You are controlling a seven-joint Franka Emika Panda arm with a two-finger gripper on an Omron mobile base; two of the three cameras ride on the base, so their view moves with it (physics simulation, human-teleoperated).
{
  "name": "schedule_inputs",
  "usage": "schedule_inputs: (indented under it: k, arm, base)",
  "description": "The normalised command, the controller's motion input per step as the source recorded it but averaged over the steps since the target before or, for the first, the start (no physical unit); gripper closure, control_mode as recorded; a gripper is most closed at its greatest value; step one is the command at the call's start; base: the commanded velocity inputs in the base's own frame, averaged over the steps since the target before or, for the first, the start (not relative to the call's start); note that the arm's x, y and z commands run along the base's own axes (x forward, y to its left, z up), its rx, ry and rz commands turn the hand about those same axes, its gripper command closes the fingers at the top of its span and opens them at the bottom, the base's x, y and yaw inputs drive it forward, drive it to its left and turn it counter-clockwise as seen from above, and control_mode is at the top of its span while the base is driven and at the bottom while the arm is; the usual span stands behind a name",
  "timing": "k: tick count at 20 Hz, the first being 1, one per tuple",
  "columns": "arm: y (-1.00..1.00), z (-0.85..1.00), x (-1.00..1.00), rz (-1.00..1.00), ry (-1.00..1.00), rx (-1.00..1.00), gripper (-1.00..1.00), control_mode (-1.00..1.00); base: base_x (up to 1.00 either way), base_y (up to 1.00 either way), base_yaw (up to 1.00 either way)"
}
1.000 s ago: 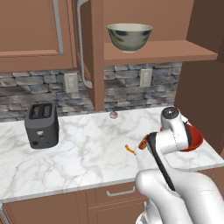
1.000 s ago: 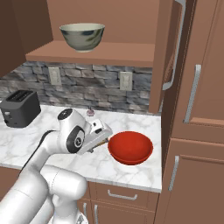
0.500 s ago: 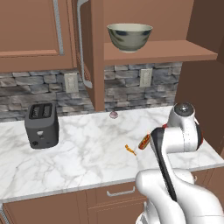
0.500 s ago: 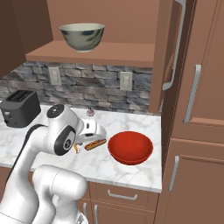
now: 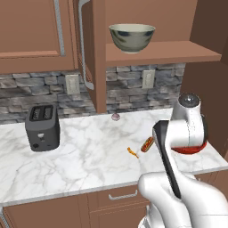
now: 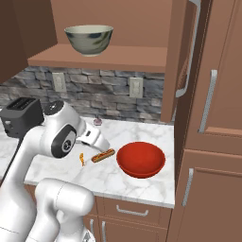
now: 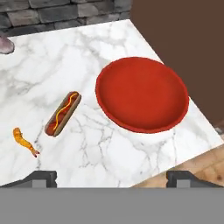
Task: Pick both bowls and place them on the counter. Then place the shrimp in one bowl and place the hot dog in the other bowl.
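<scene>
While hand (image 7: 111, 178) hovers, red bowl (image 7: 142, 94) on counter (image 7: 100, 144)

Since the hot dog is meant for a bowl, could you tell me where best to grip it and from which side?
Probably from above, across the middle of the hot dog. It lies flat on the counter, long and narrow, so the jaws should close across its short width on the bun's sides. The shrimp and the red bowl lie apart from it.
</scene>
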Motion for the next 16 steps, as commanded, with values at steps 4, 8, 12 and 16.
schedule_inputs:
  k: [4, 8, 12, 16]
  arm:
    - [0.20, 0.49, -0.24, -0.24, -0.15, 0.27, -1.00, -1.00]
    - [0.22, 0.49, -0.31, -0.28, -0.16, 0.28, -1.00, -1.00]
    - [0.15, 0.46, -0.31, -0.29, -0.20, 0.28, -1.00, -1.00]
    - [0.09, 0.60, -0.14, -0.25, -0.22, 0.22, -1.00, -1.00]
  base:
    - [0.00, 0.00, 0.00]
    - [0.00, 0.00, 0.00]
    - [0.00, 0.00, 0.00]
    - [0.00, 0.00, 0.00]
